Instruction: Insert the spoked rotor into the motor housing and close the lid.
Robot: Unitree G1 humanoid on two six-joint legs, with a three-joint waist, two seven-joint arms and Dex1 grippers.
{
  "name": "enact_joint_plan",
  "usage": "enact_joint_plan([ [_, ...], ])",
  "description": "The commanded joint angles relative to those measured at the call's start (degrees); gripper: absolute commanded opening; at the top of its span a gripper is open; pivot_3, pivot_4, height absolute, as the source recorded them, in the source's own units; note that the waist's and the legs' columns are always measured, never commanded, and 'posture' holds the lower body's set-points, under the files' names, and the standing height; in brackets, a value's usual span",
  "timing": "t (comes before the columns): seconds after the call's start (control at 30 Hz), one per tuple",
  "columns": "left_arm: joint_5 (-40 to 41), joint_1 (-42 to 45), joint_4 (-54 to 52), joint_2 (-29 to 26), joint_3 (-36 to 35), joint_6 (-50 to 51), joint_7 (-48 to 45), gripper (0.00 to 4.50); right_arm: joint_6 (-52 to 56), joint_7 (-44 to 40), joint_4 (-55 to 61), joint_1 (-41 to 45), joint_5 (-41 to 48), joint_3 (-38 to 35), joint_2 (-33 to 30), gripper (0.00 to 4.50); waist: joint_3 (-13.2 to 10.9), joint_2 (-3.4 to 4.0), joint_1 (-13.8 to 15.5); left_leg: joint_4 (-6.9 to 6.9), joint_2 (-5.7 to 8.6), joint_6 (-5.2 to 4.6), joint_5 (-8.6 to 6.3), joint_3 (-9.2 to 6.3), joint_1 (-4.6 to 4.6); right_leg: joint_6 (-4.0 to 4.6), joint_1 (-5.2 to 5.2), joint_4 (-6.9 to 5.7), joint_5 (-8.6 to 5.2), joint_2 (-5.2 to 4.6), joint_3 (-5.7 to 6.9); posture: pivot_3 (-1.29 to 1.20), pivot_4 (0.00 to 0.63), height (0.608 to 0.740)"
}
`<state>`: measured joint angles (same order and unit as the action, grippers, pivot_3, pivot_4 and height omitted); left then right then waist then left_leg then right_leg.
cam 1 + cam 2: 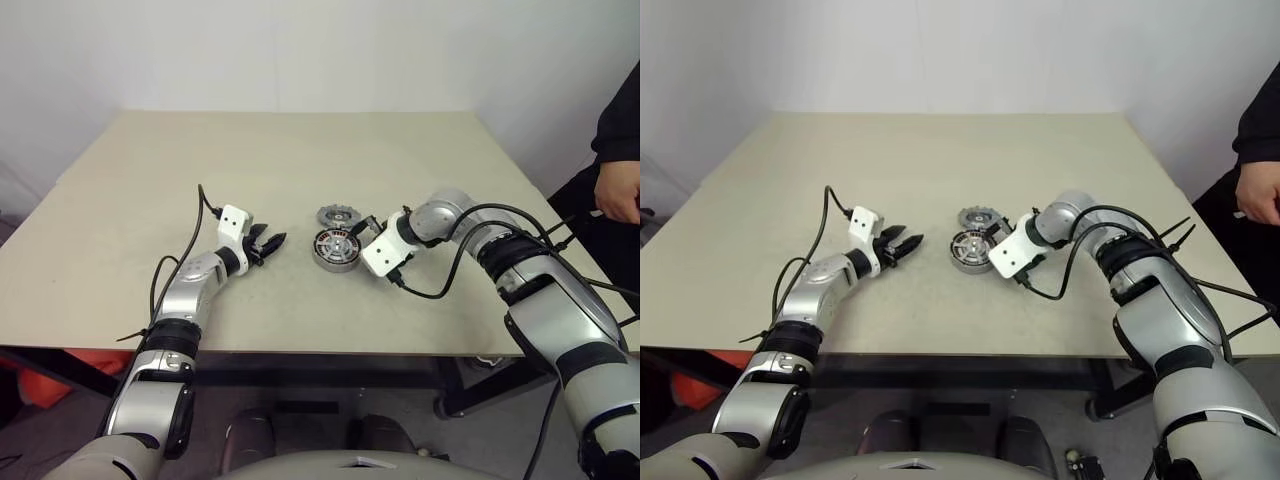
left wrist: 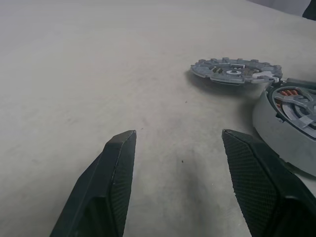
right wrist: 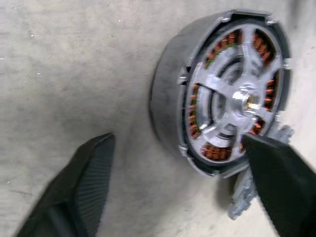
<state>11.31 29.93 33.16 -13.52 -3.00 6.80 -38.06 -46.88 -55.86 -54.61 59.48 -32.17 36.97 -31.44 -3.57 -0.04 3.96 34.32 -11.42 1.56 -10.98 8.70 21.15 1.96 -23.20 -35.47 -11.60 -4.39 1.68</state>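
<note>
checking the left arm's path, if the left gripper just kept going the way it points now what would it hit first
Most likely the motor housing: the left gripper has open fingers aimed across bare table, with the housing's wall near one finger's line and the lid beyond. Depth is uncertain.

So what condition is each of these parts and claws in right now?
spoked rotor: sitting inside the housing.
motor housing: flat on the table, uncovered, windings showing.
lid: off, lying flat on the table just behind the housing.
left gripper: open, empty, aimed toward the parts.
right gripper: open, empty, fingers either side of the housing.
</note>
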Motion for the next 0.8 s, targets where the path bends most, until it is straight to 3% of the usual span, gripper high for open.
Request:
enact_joint_plan([
  [0.03, 0.3, 1.1, -1.5, -0.1, -0.4, -0.8, 0.4, 2.94, -0.7, 1.7, -3.1, 1.5, -2.2, 0.9, 0.9, 2.77, 0.0, 0.00, 0.0, 0.00, 0.00, 0.02, 0.01, 0.00, -0.02, 0.02, 0.01, 0.00, 0.01, 0.00, 0.00, 0.00, 0.000, 0.740],
  [0.1, 0.3, 1.0, -1.7, 0.0, -0.4, -0.8, 0.5, 2.94, -1.6, 2.6, -4.5, 2.3, -3.9, 1.7, 1.3, 2.09, 0.0, 0.00, -0.1, 0.00, -0.01, 0.06, 0.04, 0.00, -0.05, 0.04, 0.00, -0.05, 0.03, 0.00, -0.01, 0.00, 0.000, 0.740],
  [0.47, 0.7, -1.4, -3.8, 1.0, -0.5, -0.8, 2.2, 2.94, -1.1, 6.4, -11.8, 7.7, -7.7, 3.0, 5.2, 2.09, 0.0, 0.00, -1.2, 0.00, -0.09, 0.12, 0.07, 0.02, -0.12, 0.07, -0.02, -0.11, 0.04, 0.07, -0.02, 0.00, 0.000, 0.740],
  [0.67, 0.9, -2.6, -5.2, 1.2, -0.9, -0.5, 3.2, 2.94, -0.5, 8.1, -13.8, 8.6, -6.4, 1.2, 6.4, 0.20, 0.0, 0.00, -1.6, 0.00, -0.12, 0.13, 0.07, 0.01, -0.10, 0.07, -0.04, -0.11, 0.04, 0.10, -0.01, 0.00, 0.000, 0.740],
  [0.8, 0.9, -2.8, -5.0, 1.1, -1.1, -0.7, 3.4, 2.94, 2.6, 5.8, -13.8, 7.9, -2.1, -2.6, 6.6, 0.01, 0.0, 0.01, -1.6, 0.00, -0.12, 0.13, 0.07, 0.02, -0.03, 0.08, -0.10, -0.11, 0.05, 0.10, -0.02, 0.00, 0.000, 0.740],
])
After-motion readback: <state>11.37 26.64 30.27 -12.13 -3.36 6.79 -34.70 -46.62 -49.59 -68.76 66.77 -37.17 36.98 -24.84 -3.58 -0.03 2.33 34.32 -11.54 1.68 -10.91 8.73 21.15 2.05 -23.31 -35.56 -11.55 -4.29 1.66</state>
